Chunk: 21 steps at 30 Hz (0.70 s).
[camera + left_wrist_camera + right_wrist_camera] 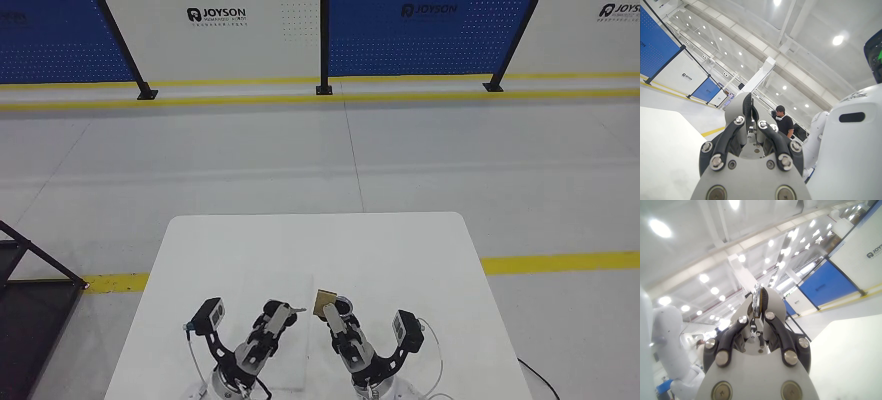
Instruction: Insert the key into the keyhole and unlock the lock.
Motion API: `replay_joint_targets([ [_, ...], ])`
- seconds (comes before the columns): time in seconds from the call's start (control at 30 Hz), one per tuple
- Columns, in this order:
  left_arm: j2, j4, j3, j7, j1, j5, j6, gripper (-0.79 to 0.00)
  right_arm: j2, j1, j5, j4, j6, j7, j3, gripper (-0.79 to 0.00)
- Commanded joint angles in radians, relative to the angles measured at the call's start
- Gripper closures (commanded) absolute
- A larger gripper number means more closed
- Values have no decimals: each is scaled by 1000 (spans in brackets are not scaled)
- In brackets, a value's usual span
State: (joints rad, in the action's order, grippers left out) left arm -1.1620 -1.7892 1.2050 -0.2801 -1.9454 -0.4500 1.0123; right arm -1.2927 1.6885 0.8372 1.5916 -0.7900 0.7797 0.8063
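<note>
Near the front edge of one white table (400, 250), two grippers meet. The left gripper (287, 314) is pressed together on one small key (298, 309). The right gripper (330, 312) pinches one brass lock (325, 298), just beside the key.

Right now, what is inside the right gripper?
The right gripper is shut on the lock: a shiny metal part and a brass edge show. The fingers cover the rest, so where the keyhole faces cannot be told.
</note>
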Motion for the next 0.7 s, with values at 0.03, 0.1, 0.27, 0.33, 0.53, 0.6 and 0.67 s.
replay_joint_targets([
  [0.03, 4, -1, 5, 31, 7, 8, 0, 0, 0, 0, 0, 0, 0, 0, 0, 0],
  [0.1, 7, -4, 9, 52, 12, 14, 0, 0, 0, 0, 0, 0, 0, 0, 0, 0],
  [0.27, 13, -22, 25, 104, 25, 33, -5, 0, 0, 0, 0, 0, 0, 0, 0, 0],
  [0.33, 16, -31, 31, 130, 29, 49, -9, 0, 0, 0, 0, 0, 0, 0, 0, 0],
  [0.53, 24, -58, 55, 197, 39, 77, -62, 0, 0, 0, 0, 0, 0, 0, 0, 0],
  [0.6, 25, -67, 59, 207, 41, 78, -75, 0, 0, 0, 0, 0, 0, 0, 0, 0],
  [0.67, 25, -70, 59, 216, 42, 76, -86, 0, 0, 0, 0, 0, 0, 0, 0, 0],
])
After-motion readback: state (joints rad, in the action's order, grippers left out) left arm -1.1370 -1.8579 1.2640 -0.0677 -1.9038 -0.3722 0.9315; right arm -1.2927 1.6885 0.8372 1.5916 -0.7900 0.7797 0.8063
